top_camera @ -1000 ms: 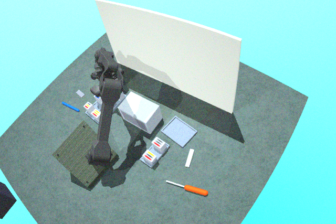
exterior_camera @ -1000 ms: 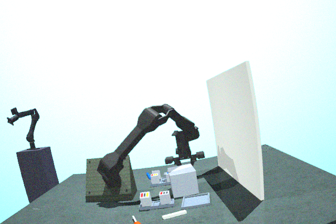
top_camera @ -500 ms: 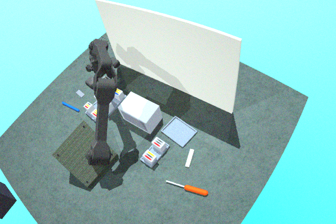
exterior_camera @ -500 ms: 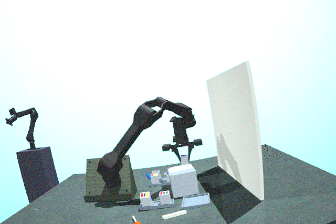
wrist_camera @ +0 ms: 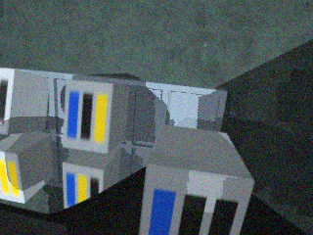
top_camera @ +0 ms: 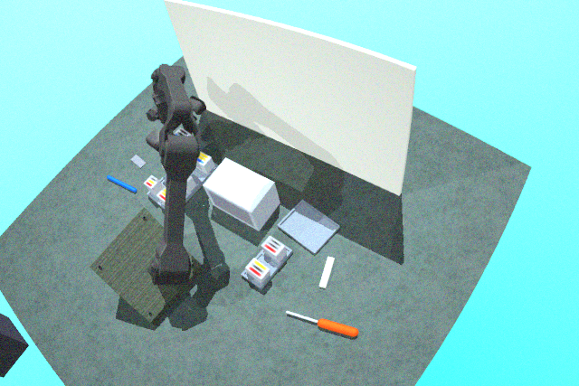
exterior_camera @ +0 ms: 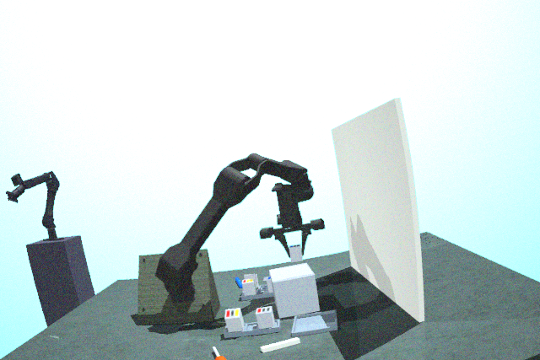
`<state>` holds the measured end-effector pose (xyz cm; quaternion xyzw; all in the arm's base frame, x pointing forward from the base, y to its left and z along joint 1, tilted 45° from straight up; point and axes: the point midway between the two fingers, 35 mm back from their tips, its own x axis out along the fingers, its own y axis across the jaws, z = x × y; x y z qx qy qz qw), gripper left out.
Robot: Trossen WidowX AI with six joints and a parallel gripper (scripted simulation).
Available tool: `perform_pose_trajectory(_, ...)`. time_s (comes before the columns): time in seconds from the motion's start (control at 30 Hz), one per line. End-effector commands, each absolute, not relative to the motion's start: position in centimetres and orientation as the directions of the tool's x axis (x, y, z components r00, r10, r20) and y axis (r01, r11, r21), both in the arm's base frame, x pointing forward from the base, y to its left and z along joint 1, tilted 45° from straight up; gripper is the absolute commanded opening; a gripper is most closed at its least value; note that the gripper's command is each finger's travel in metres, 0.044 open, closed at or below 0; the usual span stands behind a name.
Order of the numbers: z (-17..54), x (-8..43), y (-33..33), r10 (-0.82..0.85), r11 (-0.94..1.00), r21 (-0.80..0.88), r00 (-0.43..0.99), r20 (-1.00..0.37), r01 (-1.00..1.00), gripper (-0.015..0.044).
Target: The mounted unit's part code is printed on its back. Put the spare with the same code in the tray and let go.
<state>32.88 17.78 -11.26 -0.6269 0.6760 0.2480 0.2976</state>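
The tool [exterior_camera: 296, 255], right of centre in the exterior frame, is partly open — closed on a spare block [exterior_camera: 296, 252] [wrist_camera: 198, 188] striped blue, black, black at the wrist frame's bottom. It hangs above the desk [top_camera: 421, 250] [exterior_camera: 471, 299]; the tray [top_camera: 308, 228] [exterior_camera: 314, 324], right of centre in the top frame's lower half, holds no block.

With the white box [top_camera: 236, 187] [exterior_camera: 294, 290] in view, the top camera is looking steeply down from high above, taking in the whole scene. The exterior camera is facing the box from lower down, across the table [top_camera: 449, 241] [exterior_camera: 471, 303]; both are sharing the box. The wrist camera is peering down close over a rack [wrist_camera: 36, 72] near it.
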Motion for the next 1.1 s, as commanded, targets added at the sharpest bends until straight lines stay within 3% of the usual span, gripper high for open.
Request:
perform_pose_trajectory(0.0,-10.4,33.0,18.8,-0.694,0.093,-0.045,-0.032,-0.719,-0.995,0.0000)
perform_pose_trajectory(0.43,-7.0,33.1,21.4,-0.687,0.096,-0.049,-0.031,-0.726,-0.994,0.0000)
perform_pose_trajectory(1.07,3.4,37.9,12.6,-0.656,0.087,-0.044,-0.024,-0.755,-0.995,0.0000)
